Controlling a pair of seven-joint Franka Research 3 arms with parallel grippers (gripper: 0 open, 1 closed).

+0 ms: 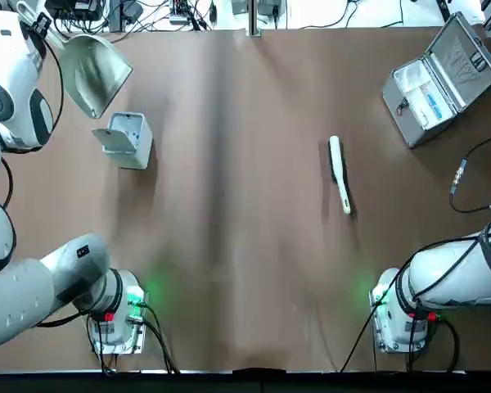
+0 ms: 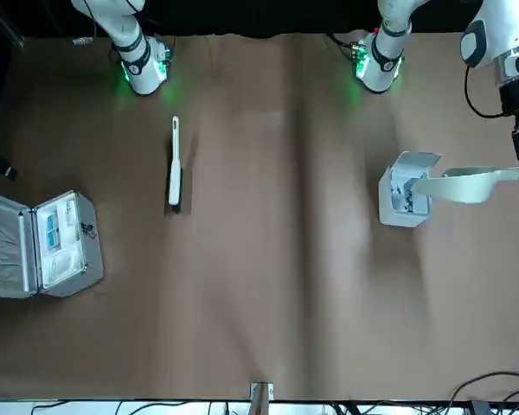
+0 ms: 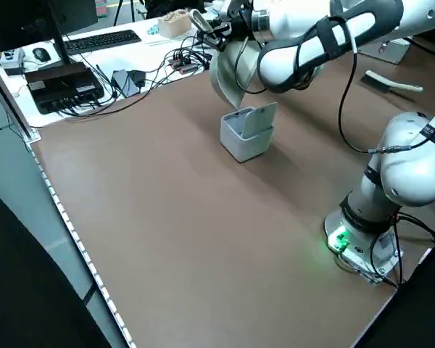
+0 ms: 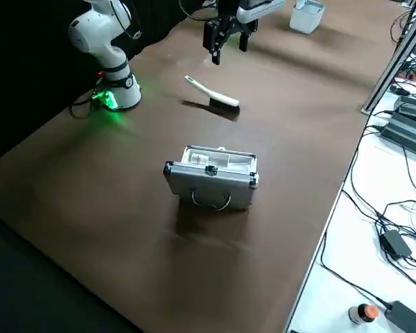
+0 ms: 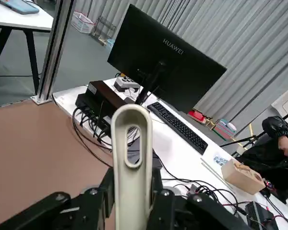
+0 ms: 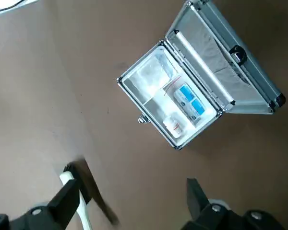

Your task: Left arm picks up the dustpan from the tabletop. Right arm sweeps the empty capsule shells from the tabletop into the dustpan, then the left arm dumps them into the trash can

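The pale dustpan (image 1: pixel 94 74) hangs tipped in the air, its mouth toward the trash can (image 1: pixel 124 139) just below, whose lid stands open. My left gripper (image 3: pixel 214 25) is shut on the dustpan's thin handle (image 5: pixel 131 153), at the far left of the tabletop (image 1: pixel 245 205). From the front, the dustpan (image 2: pixel 467 183) reaches over the trash can (image 2: pixel 405 194). My right gripper (image 4: pixel 225 38) hangs open and empty, high above the white brush (image 4: pixel 211 92). I see no empty capsule shells on the table; the dustpan's inside is hidden.
The slim white brush (image 1: pixel 340 173) lies right of the middle. An open silver metal case (image 1: pixel 442 78) sits at the far right. Cables, a keyboard and a monitor (image 5: pixel 163 57) crowd the desk beyond the far edge.
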